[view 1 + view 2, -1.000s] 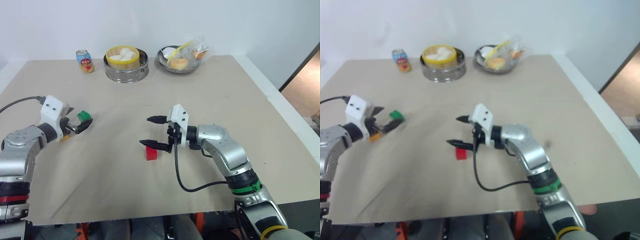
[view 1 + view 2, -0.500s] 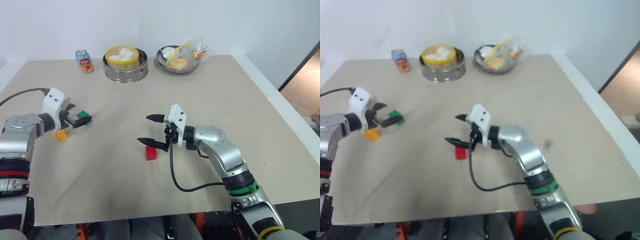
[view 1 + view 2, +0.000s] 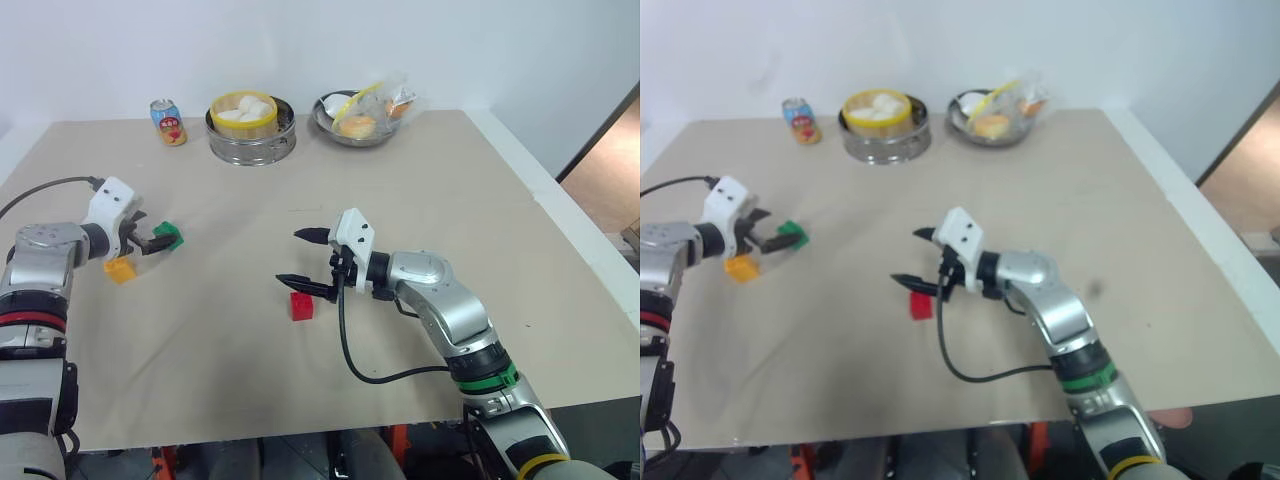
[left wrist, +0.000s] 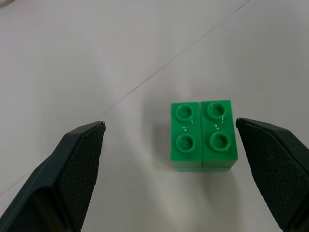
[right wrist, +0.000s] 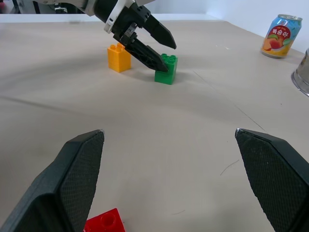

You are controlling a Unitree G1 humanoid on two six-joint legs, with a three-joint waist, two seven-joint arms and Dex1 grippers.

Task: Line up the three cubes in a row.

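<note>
Robot test lab: bare beige table (image 3: 420, 180) against a plain white wall (image 3: 300, 40), props along its far edge.

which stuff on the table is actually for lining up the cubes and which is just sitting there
For the job: green cube, yellow-orange cube, red cube.

Lying about: drink can, steamer with buns, metal bowl of food.
</note>
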